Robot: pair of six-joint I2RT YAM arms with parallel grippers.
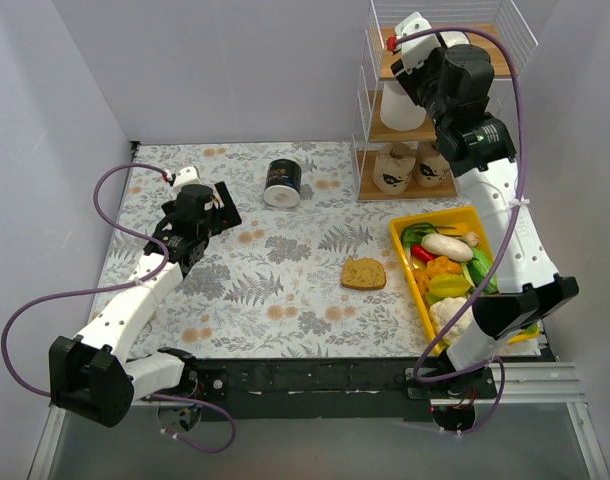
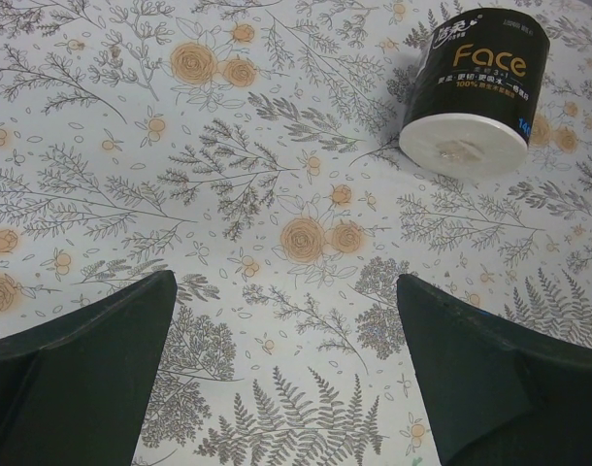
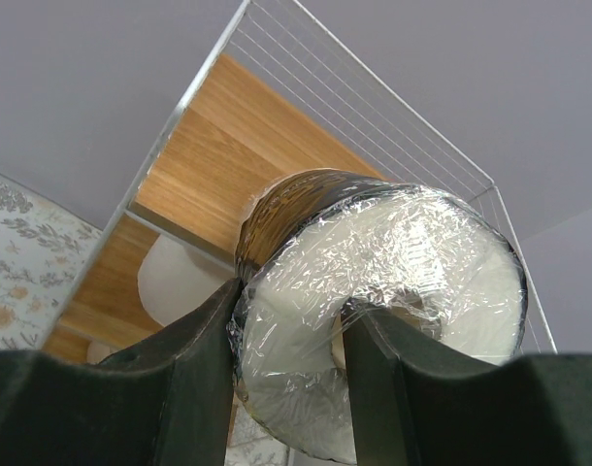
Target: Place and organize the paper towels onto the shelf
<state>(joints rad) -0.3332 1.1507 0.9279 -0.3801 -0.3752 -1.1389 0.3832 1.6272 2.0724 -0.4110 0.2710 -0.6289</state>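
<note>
The shelf (image 1: 493, 42) stands at the back right, a white wire rack with wooden boards. My right gripper (image 1: 410, 82) is at its upper tiers, shut on a black-wrapped paper towel roll (image 3: 393, 282), with one finger in the core and one outside, in front of the top board (image 3: 228, 146). A white roll (image 1: 403, 115) sits on the middle tier and also shows in the right wrist view (image 3: 175, 282). Two tan rolls (image 1: 392, 170) (image 1: 432, 165) stand on the bottom tier. A second black roll (image 1: 283, 183) (image 2: 476, 92) lies on the table. My left gripper (image 1: 223, 205) (image 2: 286, 388) is open and empty, left of it.
A yellow tray (image 1: 405, 228) of vegetables lies on the right, in front of the shelf. A brown bread slice (image 1: 364, 273) lies just left of the tray. Grey walls close in the table at the left, back and right.
</note>
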